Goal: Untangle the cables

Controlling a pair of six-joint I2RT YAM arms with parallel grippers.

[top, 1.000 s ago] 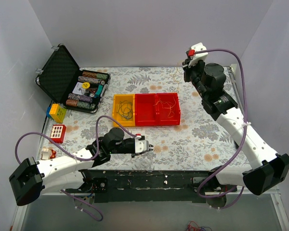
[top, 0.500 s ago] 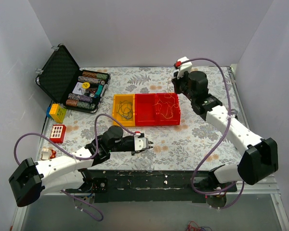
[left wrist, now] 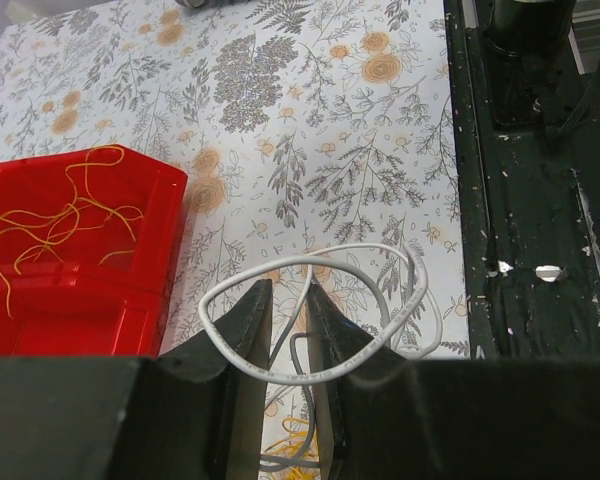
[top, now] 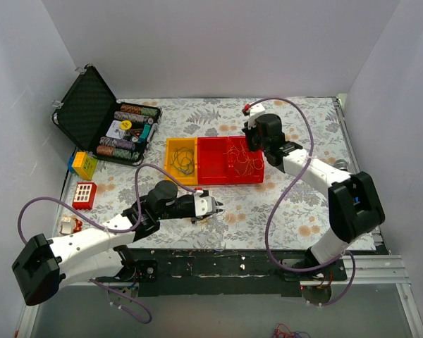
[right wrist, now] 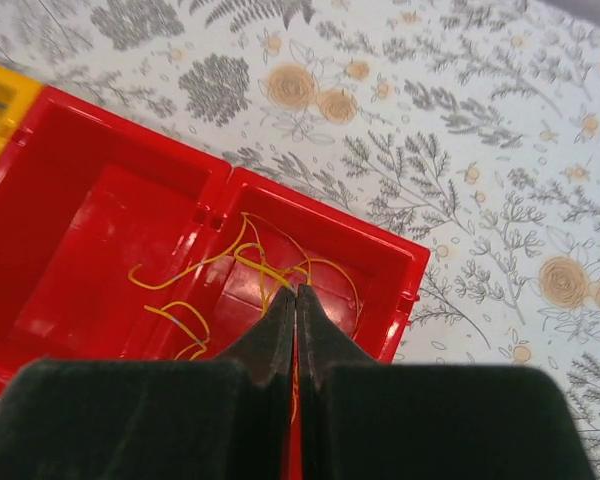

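The left hand [left wrist: 288, 290], its fingers drawn almost together, pinched a looped white cable [left wrist: 348, 250] low over the near middle of the table [top: 296, 197]. The loop sprang out past both fingertips, clear of the cloth. Across the table, the right hand [right wrist: 296, 292] hung above the right compartment of a red tray [top: 211, 158], fingers pressed tight with a tan-yellow strand showing in the seam between them. Loose tan-yellow cables [right wrist: 245, 262] lay tangled on that compartment's floor, directly beneath the fingertips. Touching the tray's left side stood a yellow bin [top: 170, 151] holding a knot of dark cables [top: 183, 163].

An open black case [top: 88, 105] sat at the far left corner, rows of poker chips [top: 130, 130] packed in its lower half. Near it along the left edge were a coloured block [top: 83, 164] and a red block [top: 84, 192] with white squares. Nothing lay between the left hand and the tray, while the right arm reached in over the tray's far right corner.

The table wore a pale cloth printed with grey ferns and orange flowers. A scuffed black rail [top: 218, 264] ran along its near edge, and plain white walls [top: 218, 49] closed in three sides.
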